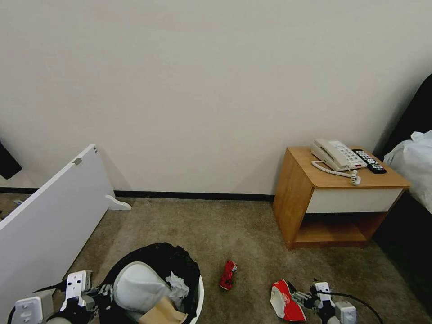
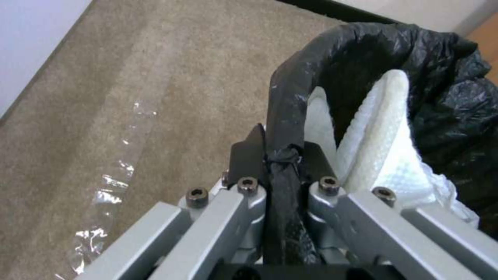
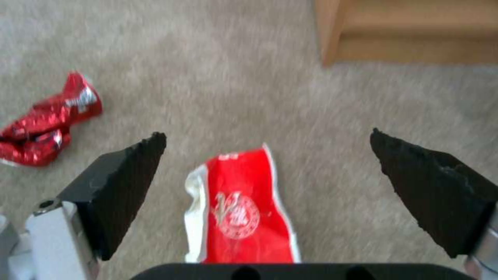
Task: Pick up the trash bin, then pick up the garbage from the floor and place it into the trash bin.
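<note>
I am holding the trash bin (image 1: pixel 195 288) at my seven o'clock with my left gripper (image 2: pixel 280 155), its jaws pinching the bag-covered rim (image 2: pixel 283 116) tight. Inside the bin a white slipper (image 1: pixel 137 283), a crumpled tissue (image 1: pixel 179 284) and a brown paper bag (image 1: pixel 164 312) are already lying. My right gripper (image 3: pixel 267 159) is hovering low over the carpet (image 1: pixel 202 234) at my five o'clock, jaws spread wide, with the red-and-white wrapper (image 3: pixel 244 210) lying flat between them and just below. The crushed red can (image 1: pixel 227 274) is sitting on the carpet at roughly my six o'clock, between the bin and the wrapper.

What I am worrying about: the wrapper is thin and flat, so my pads may close on the carpet pile and slide over it, or catch only a corner that slips free on the lift. The crinkly liner under my left jaws looks slick; if the bag shifts on the rim, the bin could tip and spill. Swinging the wrapper across, I could nudge the can, or drop the wrapper outside the rim, since the slipper is crowding the opening. A wooden nightstand (image 1: pixel 306 198) is standing between three and four o'clock, well apart.
</note>
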`<state>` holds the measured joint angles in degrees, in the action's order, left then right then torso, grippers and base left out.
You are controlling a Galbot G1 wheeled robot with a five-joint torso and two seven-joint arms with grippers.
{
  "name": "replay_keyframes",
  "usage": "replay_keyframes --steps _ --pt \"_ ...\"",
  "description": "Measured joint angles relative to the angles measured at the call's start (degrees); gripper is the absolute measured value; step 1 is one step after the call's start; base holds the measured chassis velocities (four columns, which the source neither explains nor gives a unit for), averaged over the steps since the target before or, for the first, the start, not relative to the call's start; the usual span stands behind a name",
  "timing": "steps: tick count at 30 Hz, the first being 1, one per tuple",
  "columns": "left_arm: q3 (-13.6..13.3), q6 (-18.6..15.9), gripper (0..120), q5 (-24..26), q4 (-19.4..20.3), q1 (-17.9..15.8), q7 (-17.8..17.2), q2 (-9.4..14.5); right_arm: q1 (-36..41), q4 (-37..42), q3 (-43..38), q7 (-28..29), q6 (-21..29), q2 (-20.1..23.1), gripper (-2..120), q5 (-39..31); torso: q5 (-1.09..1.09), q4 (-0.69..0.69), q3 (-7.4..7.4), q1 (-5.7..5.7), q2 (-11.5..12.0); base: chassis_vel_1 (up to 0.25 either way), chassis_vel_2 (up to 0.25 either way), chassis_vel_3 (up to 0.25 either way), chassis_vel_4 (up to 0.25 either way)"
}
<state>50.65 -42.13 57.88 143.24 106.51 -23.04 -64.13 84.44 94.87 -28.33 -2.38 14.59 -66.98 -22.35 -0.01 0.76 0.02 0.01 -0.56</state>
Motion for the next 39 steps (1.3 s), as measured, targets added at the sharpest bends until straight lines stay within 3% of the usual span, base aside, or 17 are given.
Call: replay_keyframes --steps 5,20,39 --pt "0.01 0.0 4 -0.06 0.0 0.04 -0.01 -0.02 -2.16 -2.38 1.29 -0.12 1.6 -1.19 100 -0.66 0.0 0.0 0.0 0.0 0.0 0.0 0.0 0.0 0.0" --pt "0.13 0.0 4 -0.6 0.0 0.51 0.0 -0.13 -9.05 -13.04 3.87 -1.93 6.77 -4.5 100 7.51 0.01 0.0 0.0 0.0 0.0 0.0 0.0 0.0 0.0" --pt "0.45 0.0 4 -0.98 0.0 0.89 0.09 -0.17 -17.43 -21.46 6.6 -1.94 7.32 -6.62 100 10.56 0.01 0.0 0.0 0.0 0.0 0.0 0.0 0.0 0.0"
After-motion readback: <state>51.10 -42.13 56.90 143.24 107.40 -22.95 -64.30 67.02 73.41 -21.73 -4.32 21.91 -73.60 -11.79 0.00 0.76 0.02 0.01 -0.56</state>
